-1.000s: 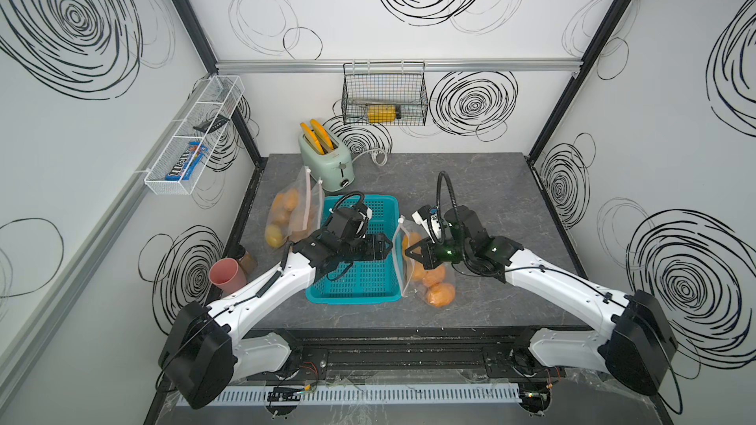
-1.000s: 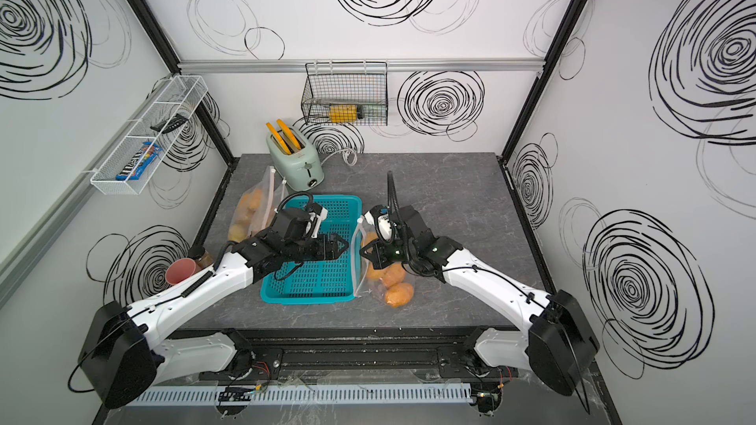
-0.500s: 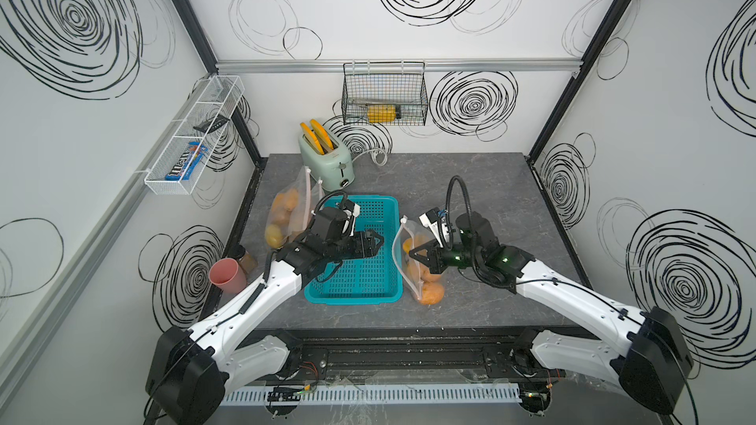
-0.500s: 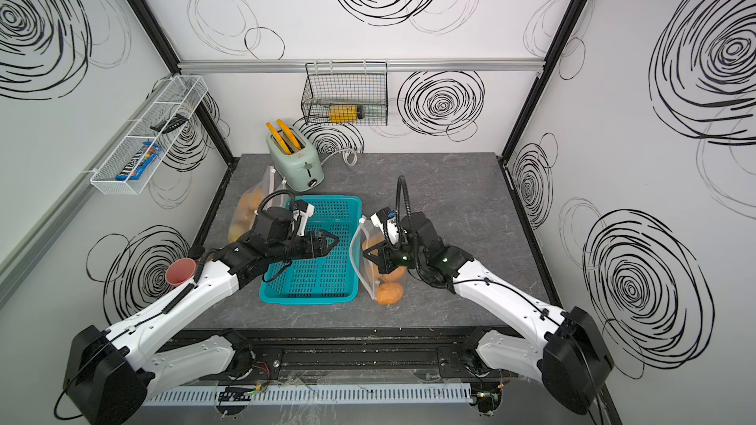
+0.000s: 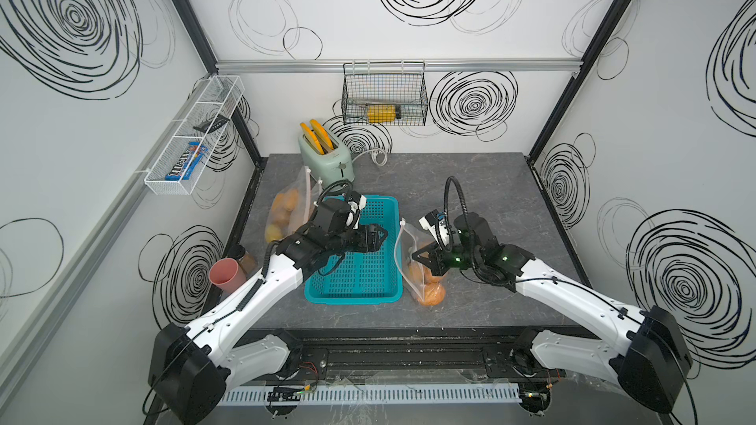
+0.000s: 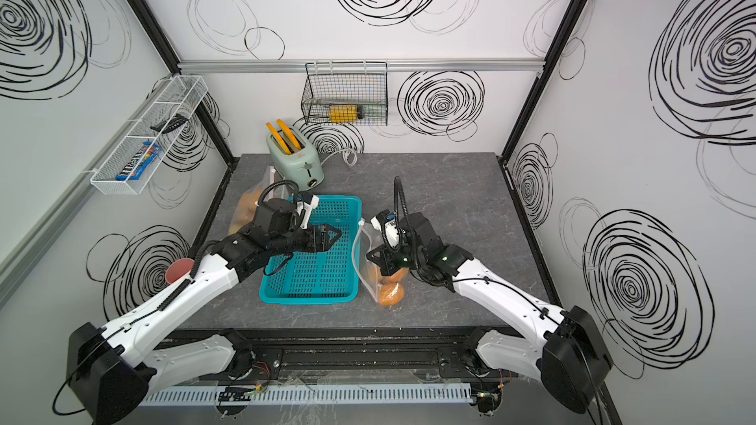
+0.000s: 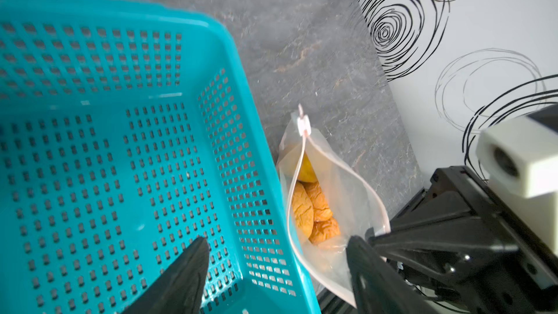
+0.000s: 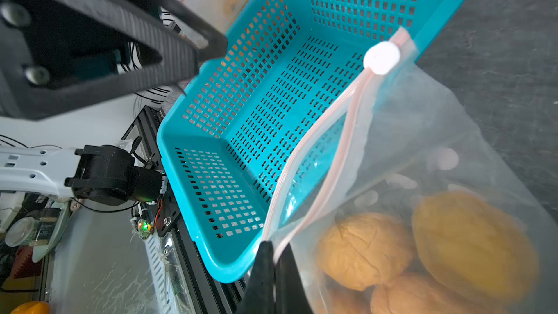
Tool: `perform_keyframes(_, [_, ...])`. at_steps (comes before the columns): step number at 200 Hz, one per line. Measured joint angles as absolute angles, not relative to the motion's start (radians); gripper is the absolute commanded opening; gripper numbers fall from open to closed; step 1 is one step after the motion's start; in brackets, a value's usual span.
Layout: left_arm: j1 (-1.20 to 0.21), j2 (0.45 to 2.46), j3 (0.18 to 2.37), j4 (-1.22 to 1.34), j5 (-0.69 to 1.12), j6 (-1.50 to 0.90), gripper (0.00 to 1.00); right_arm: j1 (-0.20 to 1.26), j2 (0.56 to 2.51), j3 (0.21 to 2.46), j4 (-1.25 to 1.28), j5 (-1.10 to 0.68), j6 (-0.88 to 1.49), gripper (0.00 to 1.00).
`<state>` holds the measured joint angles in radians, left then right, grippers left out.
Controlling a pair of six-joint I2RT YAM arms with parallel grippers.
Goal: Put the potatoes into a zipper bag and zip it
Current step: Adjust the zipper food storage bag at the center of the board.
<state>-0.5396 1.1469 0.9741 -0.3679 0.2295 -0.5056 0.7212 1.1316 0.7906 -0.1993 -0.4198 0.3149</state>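
Right gripper (image 8: 274, 252) is pressed together on the rim of the clear plastic zipper bag (image 8: 422, 134), pinching the pink zip track at the end nearest its own arm. The bag's round white slider (image 8: 382, 57) sits at the far end of the track, and the mouth between them gapes open. Inside I count at least three wrinkled orange-brown potatoes (image 7: 314, 209) plus one paler yellow potato (image 7: 306, 170), piled at the bottom. The bag stands on the grey stone-look tabletop (image 5: 470, 181), leaning just beside the wall of the teal perforated plastic basket (image 5: 352, 300) on the right arm's side. Left gripper (image 7: 276, 244) is spread wide with nothing between the jaws. It hovers over that same basket wall, one jaw above the basket floor, the other above the bag mouth. Further out on the left, a second clear bag (image 5: 304, 194) holding more orange-brown lumps (image 5: 286, 202) leans near a mint-green toaster (image 5: 331, 163) with two orange slices (image 5: 315, 136) in its slots. A pink cup (image 5: 225, 275) sits at the table's left edge. The black wire basket (image 5: 384, 75) on the back wall holds a yellow item (image 5: 382, 113). The white wire shelf (image 5: 163, 188) on the left wall holds a blue candy pack (image 5: 186, 161).
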Motion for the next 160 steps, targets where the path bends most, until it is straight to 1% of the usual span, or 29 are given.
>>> perform_keyframes(28, [-0.547,1.142,1.058,-0.373,0.169,-0.421,0.74,0.721,1.066,0.847,-0.280,-0.402,0.280,0.00])
perform_keyframes(51, [-0.547,1.124,1.064,-0.381,0.126,-0.351,0.73,0.722,1.034,0.926,-0.368,-0.385,0.228,0.00])
perform_keyframes(81, [-0.545,1.080,1.062,-0.390,0.072,-0.237,0.73,0.725,1.039,1.053,-0.471,-0.373,0.149,0.00])
perform_keyframes(117, [-0.536,0.952,0.989,-0.330,0.064,-0.060,0.78,0.751,1.069,1.146,-0.543,-0.350,0.055,0.00])
perform_keyframes(160, [-0.542,0.831,0.860,-0.289,0.094,0.220,0.81,0.795,1.070,1.083,-0.569,-0.328,-0.056,0.00])
